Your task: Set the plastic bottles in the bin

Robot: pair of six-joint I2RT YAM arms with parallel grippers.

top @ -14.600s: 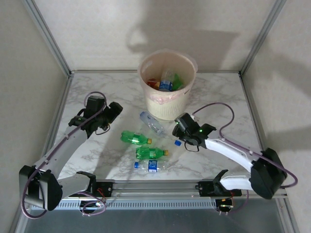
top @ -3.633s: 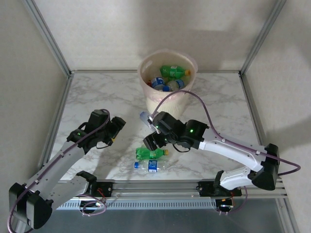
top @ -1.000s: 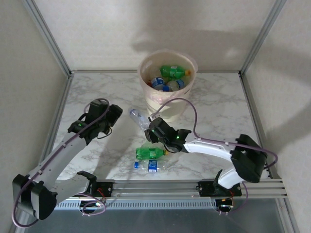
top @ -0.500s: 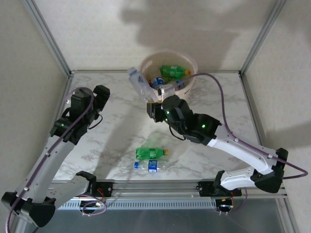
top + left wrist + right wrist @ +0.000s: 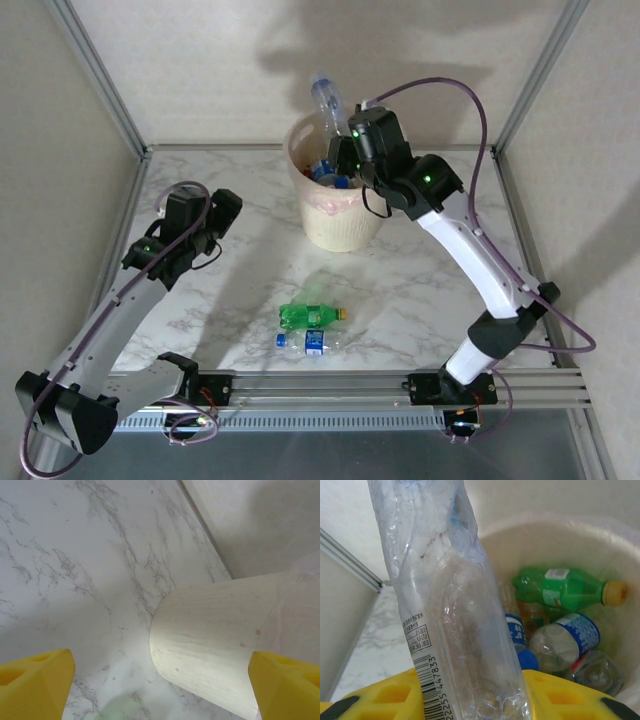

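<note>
My right gripper (image 5: 337,138) is clenched on the clear bottle (image 5: 324,100), upright at approx 11 o'clock of the bin (image 5: 345,228) (over its rim, I judge), so I'd centre it over the mouth b4 releasing.
</note>
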